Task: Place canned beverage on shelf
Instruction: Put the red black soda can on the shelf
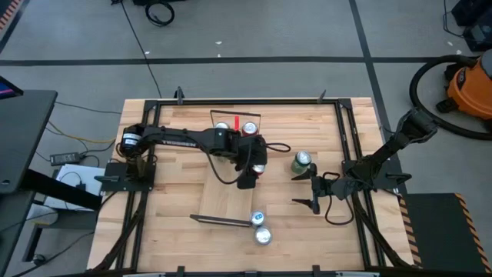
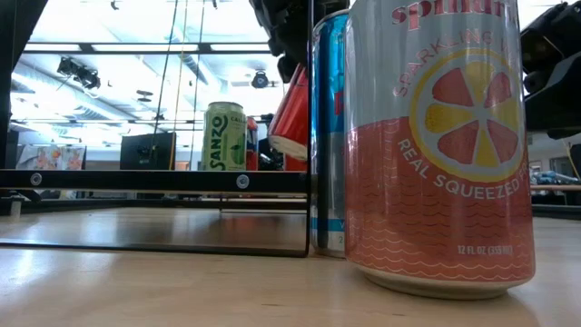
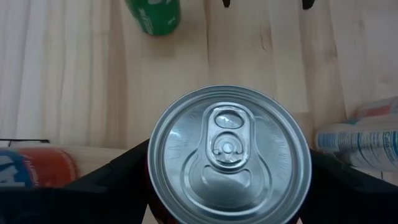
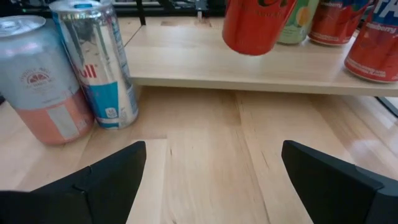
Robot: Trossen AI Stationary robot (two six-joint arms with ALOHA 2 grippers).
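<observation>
1. left pincer [image 1: 256, 165] clamped on red can [image 3: 229, 155], held tilted above the shelf [image 4: 261, 71].
2. best leveled upright first, then lowered onto bare plank, clear of neighbouring cans.
3. right pincer [image 1: 314, 192] wide, idle over counter [image 1: 192, 192].

A light wooden table [image 1: 177, 200] carries a long shelf [image 4: 186, 62] with cans standing at its far end. On the table itself stand a green can [image 1: 301, 161], a pink can [image 1: 264, 236] and a slim blue can [image 1: 257, 219].
</observation>
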